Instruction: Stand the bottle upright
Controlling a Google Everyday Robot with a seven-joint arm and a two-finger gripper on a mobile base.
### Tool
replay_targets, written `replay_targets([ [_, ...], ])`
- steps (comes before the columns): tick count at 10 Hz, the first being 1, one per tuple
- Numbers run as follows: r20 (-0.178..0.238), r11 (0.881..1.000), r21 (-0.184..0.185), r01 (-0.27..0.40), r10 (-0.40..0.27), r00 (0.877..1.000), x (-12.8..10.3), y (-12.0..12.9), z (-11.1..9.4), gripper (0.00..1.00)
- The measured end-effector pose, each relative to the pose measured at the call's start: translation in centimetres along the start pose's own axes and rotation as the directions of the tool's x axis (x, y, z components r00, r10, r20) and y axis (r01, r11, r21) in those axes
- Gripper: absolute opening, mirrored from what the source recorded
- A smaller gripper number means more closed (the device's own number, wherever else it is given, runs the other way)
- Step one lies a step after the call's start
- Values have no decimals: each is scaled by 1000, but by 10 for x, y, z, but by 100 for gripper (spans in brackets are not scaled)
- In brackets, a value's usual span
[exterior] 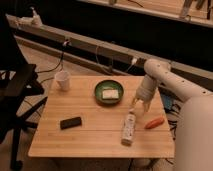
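Observation:
A white bottle lies on its side on the wooden table, toward the right front, its cap end pointing to the far side. My gripper hangs from the white arm just above and behind the bottle's cap end, a little apart from it.
A green bowl with a pale sponge sits at the table's middle back. A white cup stands at the back left. A black flat object lies front left. An orange carrot-like item lies right of the bottle. A black chair stands at left.

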Motion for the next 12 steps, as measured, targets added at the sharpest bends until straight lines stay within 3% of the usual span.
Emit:
replay_targets([
  [1,-11,1000,31,7,-7,1000,4,0,2,79],
  [5,-15,995,65,72,-71,997,7,-18,13,80],
  [12,29,977,14,211,-211,977,0,-45,47,80],
])
